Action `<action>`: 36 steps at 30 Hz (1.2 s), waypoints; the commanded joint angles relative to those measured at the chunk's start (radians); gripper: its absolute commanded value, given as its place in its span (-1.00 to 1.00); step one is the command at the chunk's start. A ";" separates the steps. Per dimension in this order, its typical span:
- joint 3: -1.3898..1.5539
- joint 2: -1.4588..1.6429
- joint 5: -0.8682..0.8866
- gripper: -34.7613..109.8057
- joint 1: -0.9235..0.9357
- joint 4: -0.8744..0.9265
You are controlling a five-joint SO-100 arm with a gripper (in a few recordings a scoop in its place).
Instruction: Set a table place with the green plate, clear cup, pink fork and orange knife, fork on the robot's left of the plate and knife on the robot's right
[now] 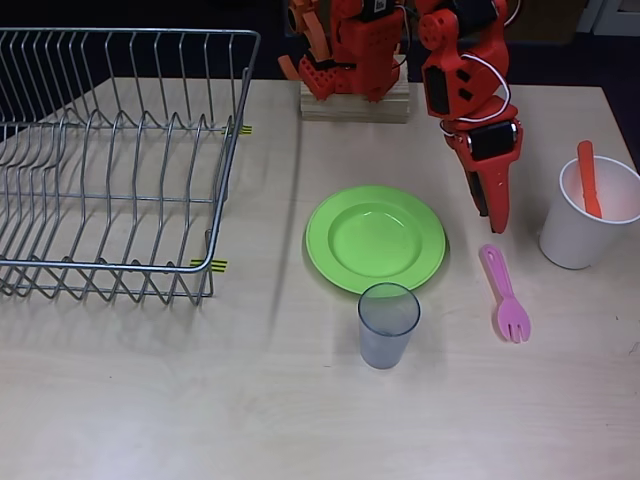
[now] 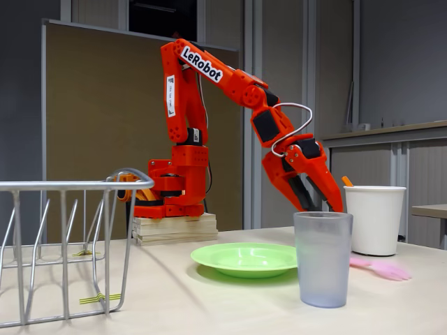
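The green plate (image 1: 375,238) (image 2: 246,258) lies mid-table. Just in front of it stands the clear cup (image 1: 387,325) (image 2: 322,258), upright and empty. In the overhead view the pink fork (image 1: 505,295) (image 2: 380,268) lies flat to the right of the plate, tines toward the front edge. The orange knife (image 1: 590,180) (image 2: 347,181) stands inside a white cup (image 1: 590,215) (image 2: 375,219) at the right. My gripper (image 1: 490,222) (image 2: 323,206) points down between plate and white cup, just behind the fork's handle. Its jaws are apart and hold nothing.
A wire dish rack (image 1: 120,160) (image 2: 70,237) takes up the left of the table in the overhead view. The arm's base sits on a wooden block (image 1: 355,103) (image 2: 174,229) at the back. Bare table lies in front of the cup and left of the plate.
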 commanded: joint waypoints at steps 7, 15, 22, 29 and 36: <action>-0.051 -0.017 -0.011 -0.52 -0.015 -0.055; -0.178 -0.202 -0.048 -0.52 0.009 -0.081; -0.256 -0.348 -0.055 -0.52 0.015 -0.138; -0.272 -0.420 -0.012 -0.52 0.006 -0.164; -0.272 -0.446 0.012 -0.52 0.005 -0.175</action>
